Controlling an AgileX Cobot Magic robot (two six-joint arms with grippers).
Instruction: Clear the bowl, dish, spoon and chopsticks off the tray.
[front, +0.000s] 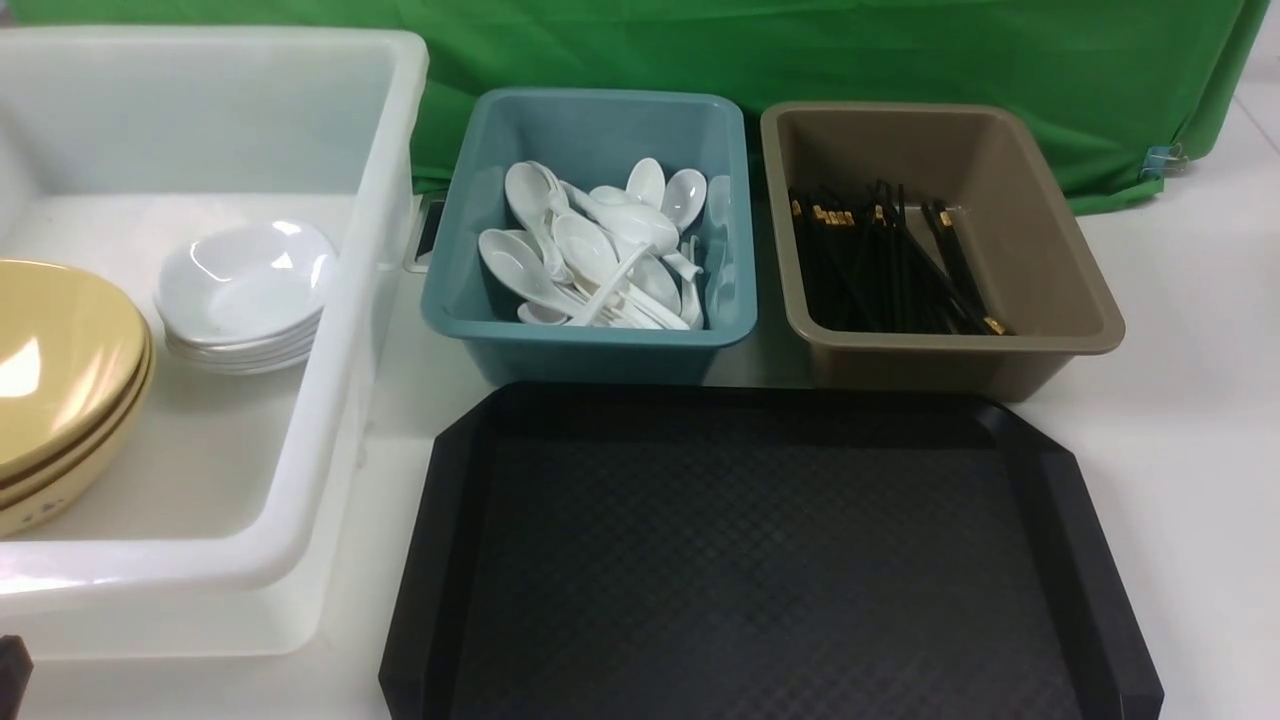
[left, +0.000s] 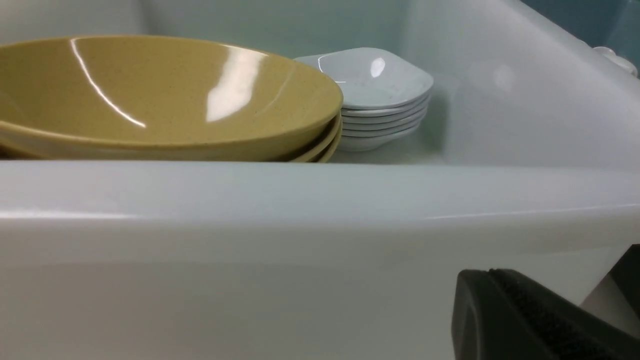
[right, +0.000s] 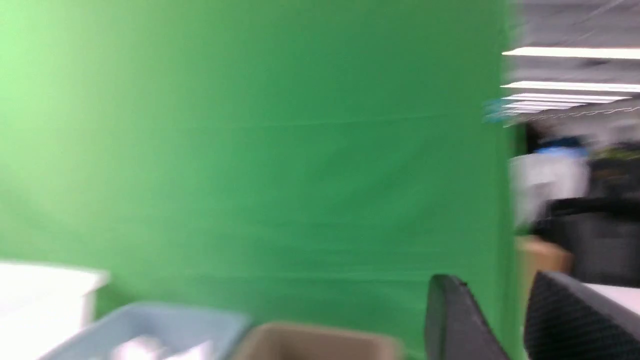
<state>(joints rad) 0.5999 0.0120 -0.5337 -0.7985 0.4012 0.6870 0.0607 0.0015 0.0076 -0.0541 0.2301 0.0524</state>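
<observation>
The black tray (front: 770, 560) lies bare on the desk, each item sorted by kind: yellow bowls (front: 60, 380) in the left white tub (front: 380, 250), spoons (front: 600, 255) teal bin, chopsticks (front: 890, 270) brown bin. Left jaws clenched empty; right jaws (right: 505, 320) parted, holding nothing.

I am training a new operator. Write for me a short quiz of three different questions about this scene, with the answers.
1. True or false: the tray has nothing on it.
2. Which bin holds the chopsticks? A. the teal bin B. the brown bin C. the white tub
3. Fill in: in the white tub, the white dishes are stacked beside the yellow ____.

Key: 1. true. 2. B. 3. bowls.
</observation>
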